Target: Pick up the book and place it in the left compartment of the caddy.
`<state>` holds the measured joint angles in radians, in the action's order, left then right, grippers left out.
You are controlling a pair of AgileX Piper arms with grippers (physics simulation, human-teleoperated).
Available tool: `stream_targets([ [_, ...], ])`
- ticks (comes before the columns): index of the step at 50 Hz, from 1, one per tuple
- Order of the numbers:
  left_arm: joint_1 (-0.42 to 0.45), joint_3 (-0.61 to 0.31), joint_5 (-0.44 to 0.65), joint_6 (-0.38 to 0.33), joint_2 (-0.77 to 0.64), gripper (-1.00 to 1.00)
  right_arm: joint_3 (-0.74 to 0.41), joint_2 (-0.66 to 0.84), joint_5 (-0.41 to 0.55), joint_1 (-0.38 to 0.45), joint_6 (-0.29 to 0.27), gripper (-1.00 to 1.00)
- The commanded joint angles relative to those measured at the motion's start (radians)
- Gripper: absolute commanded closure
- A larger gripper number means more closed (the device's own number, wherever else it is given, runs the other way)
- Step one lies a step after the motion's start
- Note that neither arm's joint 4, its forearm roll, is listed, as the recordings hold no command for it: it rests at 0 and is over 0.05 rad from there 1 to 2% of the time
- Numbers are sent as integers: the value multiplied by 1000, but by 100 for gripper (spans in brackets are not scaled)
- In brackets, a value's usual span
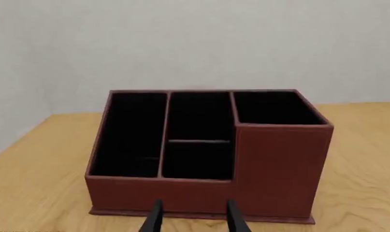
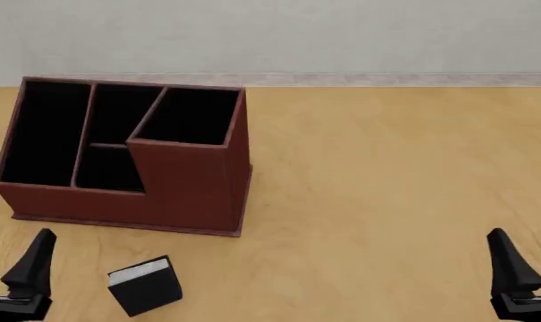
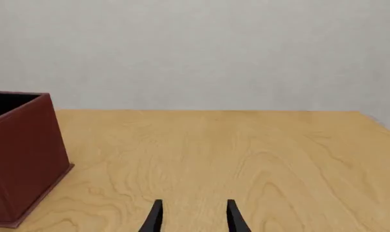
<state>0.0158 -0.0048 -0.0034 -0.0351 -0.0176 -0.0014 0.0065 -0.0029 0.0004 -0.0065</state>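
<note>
**Book waits in front of caddy as both hands idle apart**

On the wooden surface [image 2: 387, 188], nearer the arms than the caddy [image 2: 185, 194] and just clear of its front wall, the small black book [image 2: 146, 287] stands upright and slightly turned, its white page edges facing up. It is untouched, so the pickup has not begun. The caddy stands with its tall square cell on the right and its low end on the left, where the left compartment [image 2: 39, 134] opens upward as a long dark slot, seemingly free to take the book from above.

Left of the book, the left hand [image 2: 11, 258] hangs low with its fingers spread and nothing between them; it sits closest to both book and slot, which suggests it is the arm suited to the job. Well to the right of the caddy, the right hand [image 2: 525, 258] is likewise released and empty, with only bare wood ahead of it in its own wrist view.

Much is cut off. In the front view only one finger of each hand shows fully, the other clipped at the frame's edge. The left wrist camera looks straight at the caddy's front and misses the book altogether, so the book appears in a single view. The compartments' black lining swallows detail, and their floors cannot be made out. The right wrist view catches only one corner of the caddy.
</note>
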Motion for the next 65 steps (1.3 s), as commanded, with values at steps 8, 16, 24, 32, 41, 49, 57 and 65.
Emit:
stream_targets([
  [8,-15,-15,-15,53,17,-100,-3,-1,4,3,15,-100],
  [16,-34,-39,16,55,10,-100,-1,-4,3,0,20,-100],
  [24,38,-84,22,38,-80,-100,-5,-4,4,-3,33,-100],
  [32,97,-143,-13,29,-219,-100,-2,-5,0,-7,44,-100],
  [41,184,-271,57,-26,-319,-100,-3,-4,2,-4,34,-100],
  [49,226,-383,143,-44,-378,-100,-1,0,5,3,32,-100],
  [57,289,-480,241,-55,-448,-100,0,17,-3,6,20,-100],
  [65,376,-562,324,-57,-536,-100,0,44,-20,8,8,-100],
])
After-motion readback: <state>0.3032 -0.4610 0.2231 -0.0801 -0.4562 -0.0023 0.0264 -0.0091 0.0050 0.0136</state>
